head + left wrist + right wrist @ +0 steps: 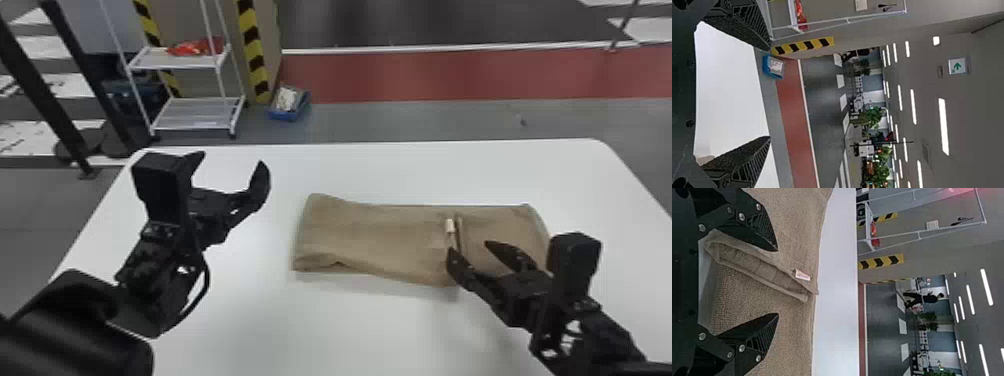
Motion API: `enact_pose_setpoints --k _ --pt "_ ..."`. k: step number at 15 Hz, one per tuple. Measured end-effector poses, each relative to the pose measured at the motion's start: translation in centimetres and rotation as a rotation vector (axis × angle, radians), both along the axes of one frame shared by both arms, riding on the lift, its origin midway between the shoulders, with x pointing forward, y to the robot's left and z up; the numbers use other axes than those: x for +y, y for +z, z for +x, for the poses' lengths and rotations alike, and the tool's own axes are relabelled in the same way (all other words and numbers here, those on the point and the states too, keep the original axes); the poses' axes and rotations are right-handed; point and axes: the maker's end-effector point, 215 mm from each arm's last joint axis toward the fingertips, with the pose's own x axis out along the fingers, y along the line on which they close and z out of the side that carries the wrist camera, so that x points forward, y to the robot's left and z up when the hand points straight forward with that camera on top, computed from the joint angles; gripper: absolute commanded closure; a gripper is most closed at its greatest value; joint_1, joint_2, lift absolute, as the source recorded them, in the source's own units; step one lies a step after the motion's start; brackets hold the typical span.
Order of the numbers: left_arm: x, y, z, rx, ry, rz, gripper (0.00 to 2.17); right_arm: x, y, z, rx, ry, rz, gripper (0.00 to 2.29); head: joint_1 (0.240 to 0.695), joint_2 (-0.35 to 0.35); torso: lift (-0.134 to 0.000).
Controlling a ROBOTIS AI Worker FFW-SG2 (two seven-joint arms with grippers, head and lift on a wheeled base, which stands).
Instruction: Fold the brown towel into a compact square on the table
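Note:
The brown towel [380,235] lies on the white table as a wide folded strip, with an upright edge and a small pale tag towards its right part. Over the towel's near right part is my right gripper [477,252], open. In the right wrist view the right gripper [777,282] has its fingers spread on either side of the folded edge, and the towel [789,219] shows beneath them. My left gripper [227,167] stands open above the table's left side, apart from the towel. The left wrist view shows the left gripper [770,94] with nothing between its fingertips.
The white table [400,172] extends around the towel on all sides. Beyond its far edge stand a white wire shelf [192,112] and a blue bin [290,105] on the floor. Dark posts stand past the table's left corner.

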Motion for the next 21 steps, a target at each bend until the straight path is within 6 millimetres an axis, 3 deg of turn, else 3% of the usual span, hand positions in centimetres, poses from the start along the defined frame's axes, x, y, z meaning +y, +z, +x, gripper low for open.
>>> enact_pose_setpoints --k 2,10,14,15,21 --pt "-0.2 -0.1 -0.2 -0.003 -0.005 -0.004 0.09 0.2 -0.2 0.4 0.022 0.0 0.003 0.47 0.695 0.065 -0.128" --pt "-0.5 -0.5 -1.4 -0.009 -0.015 -0.007 0.09 0.7 -1.3 1.7 0.07 0.002 0.012 0.59 0.695 0.068 -0.128" --pt "-0.2 -0.4 -1.5 -0.012 -0.012 -0.007 0.09 1.1 -1.5 1.8 0.073 0.009 0.013 1.36 0.695 0.075 -0.128" --pt "-0.2 -0.4 -1.5 -0.011 -0.012 -0.007 0.09 1.3 -1.3 1.9 0.067 0.012 0.013 1.42 0.695 0.076 -0.128" --pt "0.2 0.0 -1.3 -0.018 -0.008 -0.008 0.09 1.8 0.6 2.5 0.008 0.026 0.021 1.42 0.695 0.086 -0.128"
